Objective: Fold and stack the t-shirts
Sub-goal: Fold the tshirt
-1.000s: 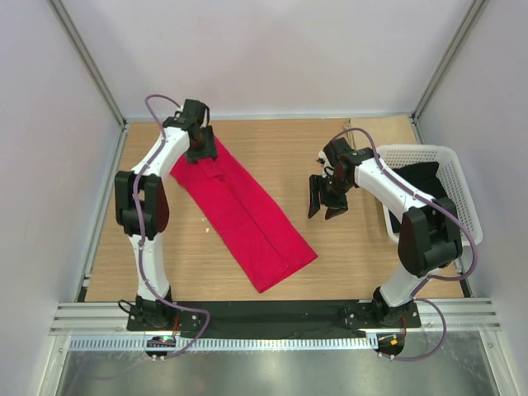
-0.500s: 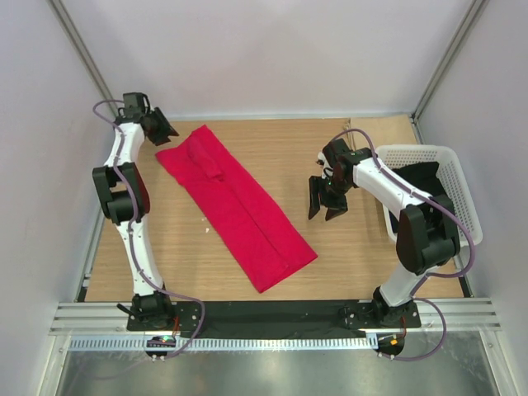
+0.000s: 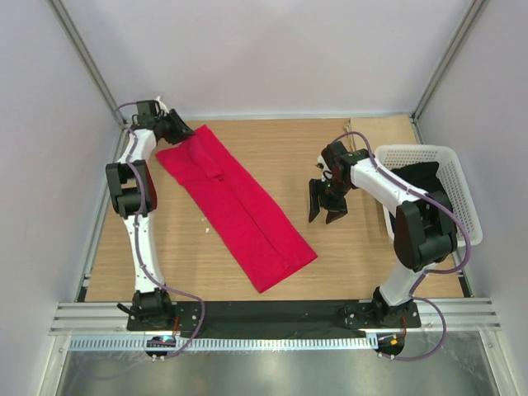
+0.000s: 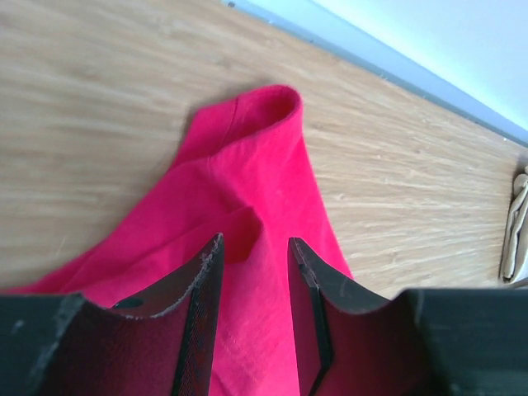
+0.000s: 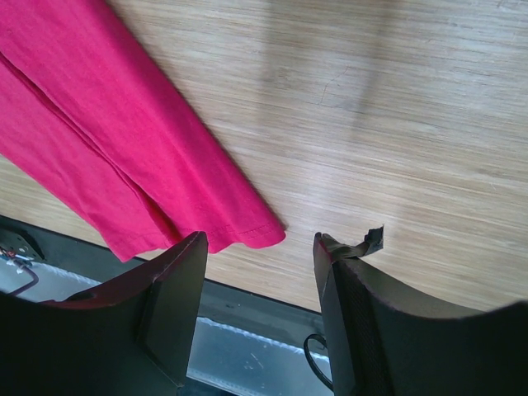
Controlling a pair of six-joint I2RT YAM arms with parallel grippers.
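The left tool (image 4: 254, 242) hangs half released at the far left corner of the red shirt (image 3: 239, 206), grasping nothing, likely to lift it for folding; the right tool (image 3: 324, 213) hovers released, empty.

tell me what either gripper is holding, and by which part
Nothing is held: left gripper open above the crimson cloth t-shirt; right gripper open over the wooden table.

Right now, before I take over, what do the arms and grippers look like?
The left arm and right arm have white shells, black joints and black bases. A mauve cable runs along each. The left gripper and right gripper carry flat black fingers with scuffed edges; a torn scrap sticks off one right finger.
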